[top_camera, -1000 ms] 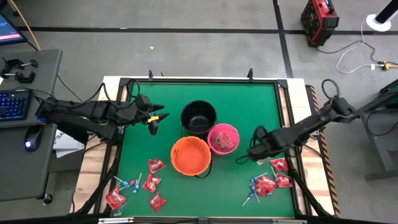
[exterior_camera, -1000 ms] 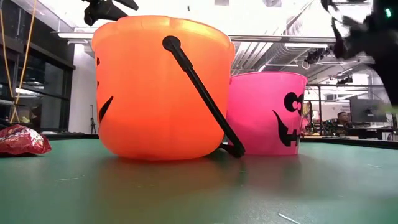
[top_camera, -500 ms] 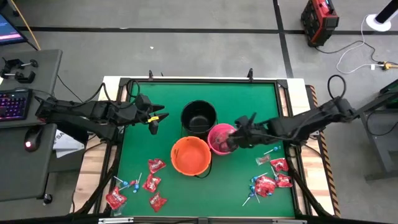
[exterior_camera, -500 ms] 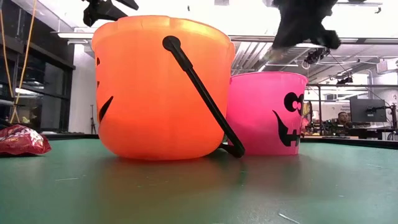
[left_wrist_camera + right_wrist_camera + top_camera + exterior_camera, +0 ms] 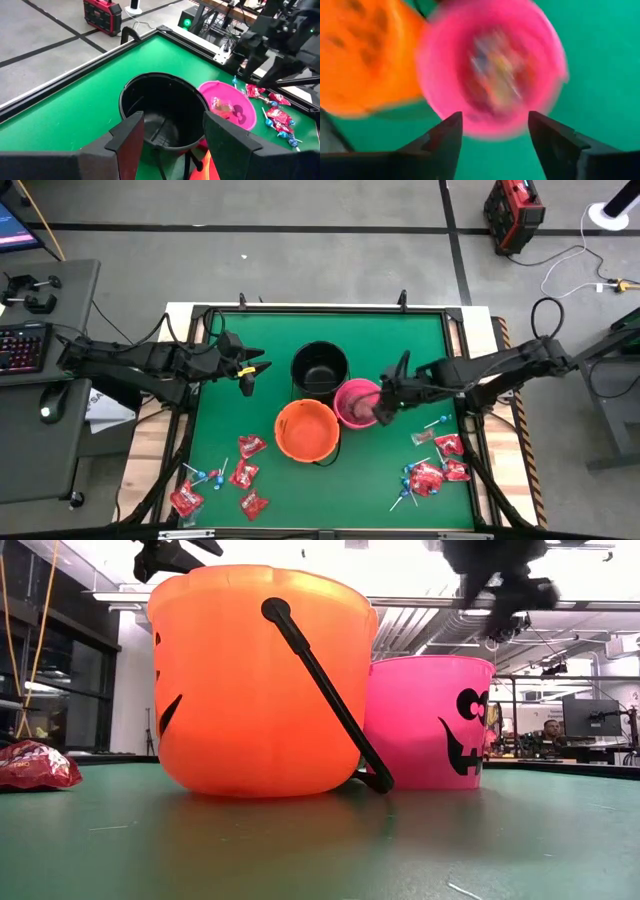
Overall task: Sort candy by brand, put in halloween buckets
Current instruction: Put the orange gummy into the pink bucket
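I've got the right gripper [image 5: 384,409] over the pink bucket [image 5: 352,393] rim — jaws apart and empty, likely post-drop — while the left gripper [image 5: 247,381], also spread, waits beside the black bucket [image 5: 320,351].

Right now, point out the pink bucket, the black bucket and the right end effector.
pink bucket [image 5: 352,402], high view, on its left inner wall.
black bucket [image 5: 320,366], high view, on its dark floor.
right end effector [image 5: 383,409], high view, between its open fingertips.

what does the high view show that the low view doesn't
Only the high view shows the black bucket, the lollipops and both candy piles on the green table, with the left gripper waiting beside the black bucket. Only the low view shows the pink bucket's printed face. Both show the orange bucket touching the pink bucket, and the right gripper above it.
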